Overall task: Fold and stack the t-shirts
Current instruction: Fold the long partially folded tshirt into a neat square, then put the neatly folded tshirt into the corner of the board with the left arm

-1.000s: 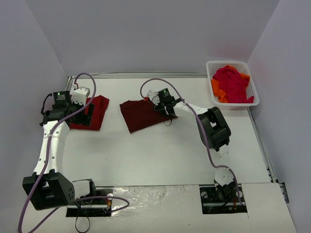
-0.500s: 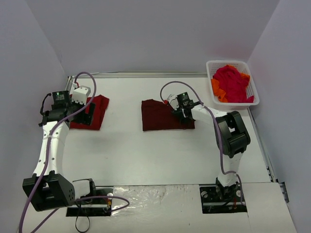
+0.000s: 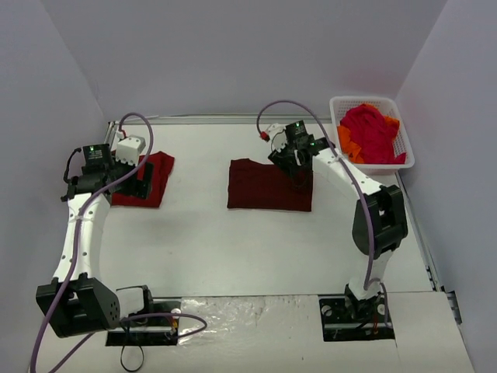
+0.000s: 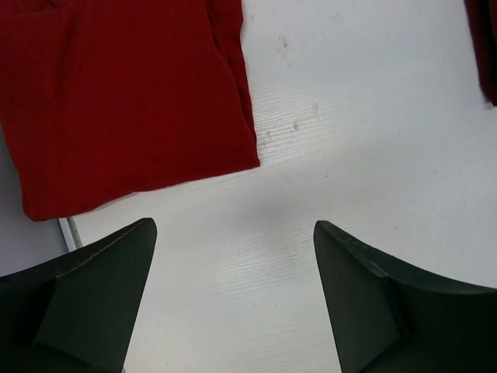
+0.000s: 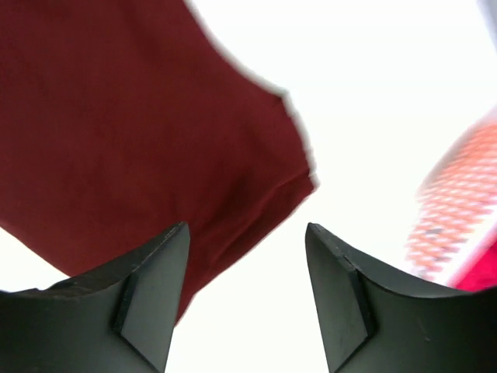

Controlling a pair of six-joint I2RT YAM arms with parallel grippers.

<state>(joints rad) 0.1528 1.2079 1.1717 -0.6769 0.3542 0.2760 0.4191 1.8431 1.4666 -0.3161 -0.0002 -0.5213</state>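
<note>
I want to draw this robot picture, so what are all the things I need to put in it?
maroon shirt: one, dark maroon, folded flat mid-table.
red shirt: one, red, folded, far left of the table.
heap: shirts, count unclear, crimson and orange, in the basket.
basket: one, white, far right corner.
table: one, white, under everything.
cables: two, purple, one along each arm.
left gripper: one, black, open, by the red shirt.
right gripper: one, black, open, above the maroon shirt's corner.
</note>
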